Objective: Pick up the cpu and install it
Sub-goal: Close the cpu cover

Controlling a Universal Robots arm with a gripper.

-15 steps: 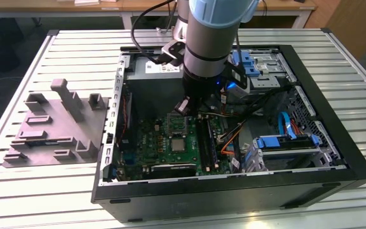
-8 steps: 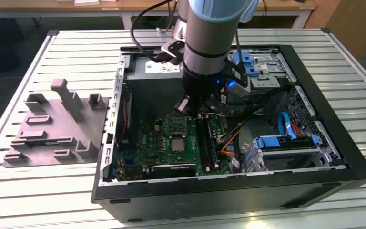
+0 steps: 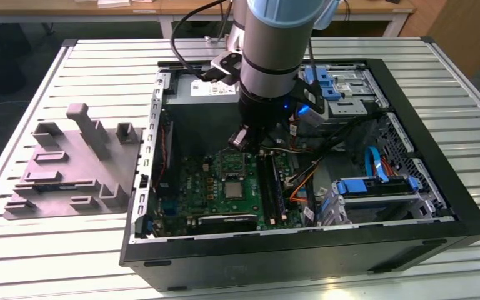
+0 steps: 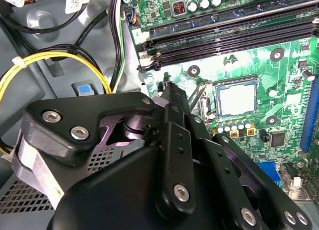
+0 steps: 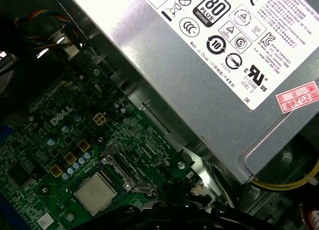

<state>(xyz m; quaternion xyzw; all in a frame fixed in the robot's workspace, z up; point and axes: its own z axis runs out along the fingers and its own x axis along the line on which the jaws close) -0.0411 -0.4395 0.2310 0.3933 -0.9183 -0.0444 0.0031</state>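
Note:
The cpu [image 3: 234,189] is a small square chip with a dull silver top. It lies flat in the socket of the green motherboard [image 3: 215,194] inside the open computer case. Both wrist views show the cpu [image 4: 237,97] [image 5: 94,192] seated inside the socket frame. My gripper [image 3: 242,141] hangs over the motherboard, a short way from the cpu toward the power supply, and is apart from the chip. The black linkage of the gripper [image 4: 170,90] covers the near part of the second wrist view. I see nothing held in it.
A grey moulded fixture [image 3: 73,165] with upright posts stands on the slatted table at the exterior view's left. Inside the case are the silver power supply [image 5: 199,65], black memory slots [image 4: 224,30], yellow cables [image 4: 50,65] and blue-tabbed drive bays [image 3: 374,187].

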